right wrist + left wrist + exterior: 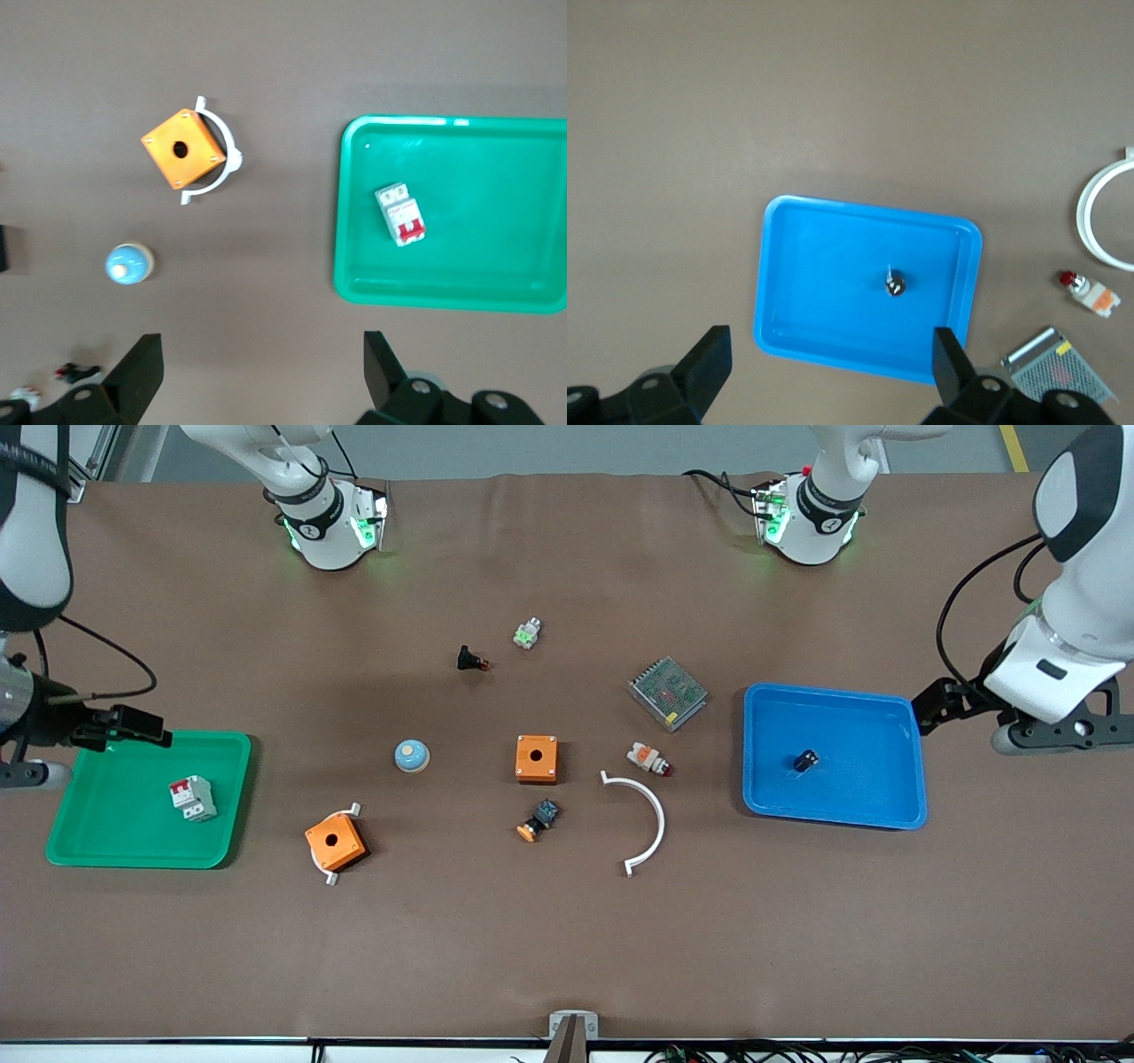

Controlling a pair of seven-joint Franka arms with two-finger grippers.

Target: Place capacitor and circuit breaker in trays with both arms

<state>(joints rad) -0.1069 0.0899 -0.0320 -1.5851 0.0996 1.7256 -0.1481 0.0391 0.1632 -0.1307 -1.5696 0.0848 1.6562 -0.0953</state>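
The capacitor (804, 761), a tiny black cylinder, lies in the blue tray (886, 802) toward the left arm's end of the table; it also shows in the left wrist view (895, 284). The circuit breaker (192, 797), white with a red switch, lies in the green tray (106, 841) toward the right arm's end; it also shows in the right wrist view (400, 214). My left gripper (939, 701) (830, 367) is open and empty, high over the blue tray's edge. My right gripper (133, 726) (263, 367) is open and empty, high beside the green tray.
Between the trays lie two orange boxes (536, 758) (336, 841), a blue dome (412, 755), a white half-ring (642, 819), a metal mesh unit (668, 692), a black red-tipped part (471, 660), a white-and-orange part (648, 758) and a black-and-blue part (538, 820).
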